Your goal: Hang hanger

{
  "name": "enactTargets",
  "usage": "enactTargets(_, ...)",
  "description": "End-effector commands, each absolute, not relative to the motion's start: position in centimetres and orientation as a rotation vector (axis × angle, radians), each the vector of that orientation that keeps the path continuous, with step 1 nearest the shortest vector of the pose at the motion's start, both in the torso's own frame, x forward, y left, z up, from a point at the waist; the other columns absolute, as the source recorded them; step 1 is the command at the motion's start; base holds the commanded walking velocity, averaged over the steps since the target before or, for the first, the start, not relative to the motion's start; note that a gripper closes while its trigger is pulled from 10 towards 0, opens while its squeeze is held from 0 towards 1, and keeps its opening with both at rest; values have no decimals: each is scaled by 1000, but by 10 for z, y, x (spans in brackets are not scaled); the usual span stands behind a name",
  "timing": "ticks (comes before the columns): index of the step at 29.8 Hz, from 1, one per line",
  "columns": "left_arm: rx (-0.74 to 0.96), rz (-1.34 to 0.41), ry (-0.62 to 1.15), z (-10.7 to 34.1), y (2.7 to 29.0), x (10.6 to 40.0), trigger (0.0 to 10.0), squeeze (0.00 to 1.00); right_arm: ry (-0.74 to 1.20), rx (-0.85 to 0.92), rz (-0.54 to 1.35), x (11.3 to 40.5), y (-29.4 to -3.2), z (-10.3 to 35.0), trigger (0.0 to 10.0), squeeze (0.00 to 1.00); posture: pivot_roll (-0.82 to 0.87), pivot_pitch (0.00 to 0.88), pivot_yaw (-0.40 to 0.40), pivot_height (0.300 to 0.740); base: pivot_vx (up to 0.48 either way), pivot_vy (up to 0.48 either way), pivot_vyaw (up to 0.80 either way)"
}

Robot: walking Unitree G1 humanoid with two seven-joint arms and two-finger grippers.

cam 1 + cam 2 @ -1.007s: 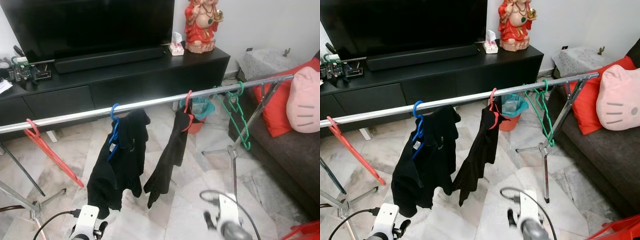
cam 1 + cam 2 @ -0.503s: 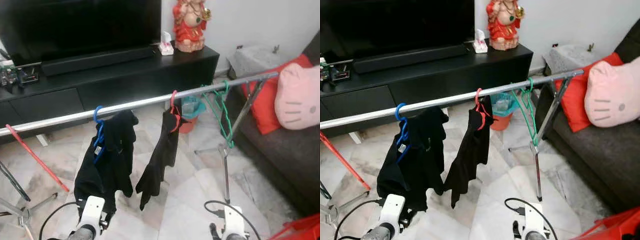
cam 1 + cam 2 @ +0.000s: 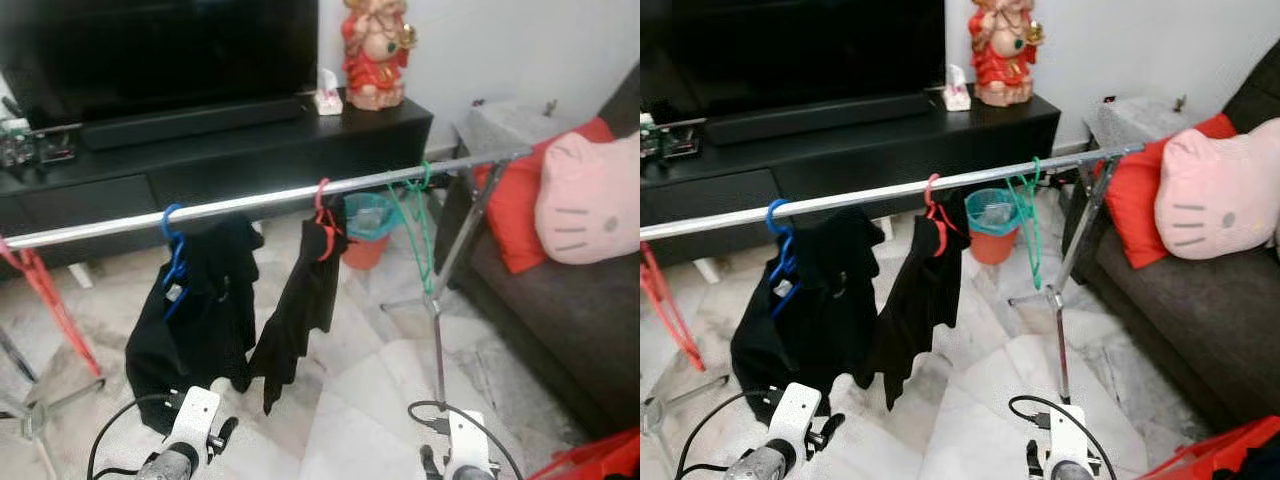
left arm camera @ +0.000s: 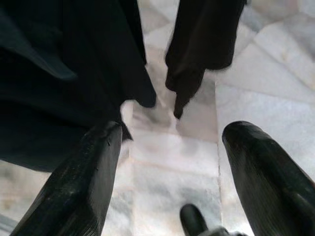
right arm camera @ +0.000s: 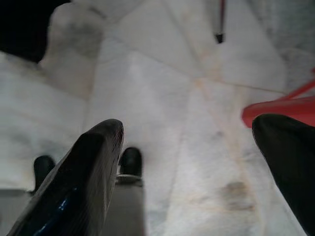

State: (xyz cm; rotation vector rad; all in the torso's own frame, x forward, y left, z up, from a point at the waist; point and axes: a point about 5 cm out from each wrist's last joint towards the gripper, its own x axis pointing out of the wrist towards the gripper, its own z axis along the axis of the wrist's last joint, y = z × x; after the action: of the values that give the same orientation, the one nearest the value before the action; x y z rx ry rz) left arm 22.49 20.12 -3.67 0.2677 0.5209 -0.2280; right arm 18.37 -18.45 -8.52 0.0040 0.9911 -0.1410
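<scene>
Nearest to me, my left gripper [image 4: 167,162] and right gripper [image 5: 189,162] hang low over the floor, both spread and holding nothing. Beyond them the rail [image 3: 260,199] carries blue, red and green hangers [image 3: 418,225]; a red hanger [image 3: 45,300] hangs at its left end. I judge the hanging mostly done.

Even, soft daylight is filling the room, and my head views are reading slightly smeared, most at the left edge around the red hanger [image 3: 45,300]. The rail [image 3: 250,200] is catching a bright sheen. My wrist views are showing my fingers [image 4: 74,187] dark, close and out of focus, over pale, softly blurred marble floor [image 5: 162,98].
</scene>
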Motion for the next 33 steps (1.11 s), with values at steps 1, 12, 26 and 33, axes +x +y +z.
enactTargets(1, 278, -288, 432, -23, 197, 234, 10000, 0, 985, -8, -134, 187, -185, -84, 10000, 0, 52, 0, -29, 740, 0, 0, 0)
enactTargets(12, 291, -645, 232, 44, 175, 225, 10000, 0, 987, -32, -91, 187, -180, -84, 10000, 0, 60, 0, -29, 740, 0, 0, 0)
enactTargets(26, 77, -330, 39, 108, 147, 285, 10000, 0, 981, -34, -95, 188, -180, -84, 10000, 0, 57, 0, -24, 740, 0, 0, 0)
enactTargets(33, 31, -329, 52, 114, 130, 297, 10000, 0, 983, -32, -93, 187, -179, -84, 10000, 0, 55, 0, -18, 740, 0, 0, -504)
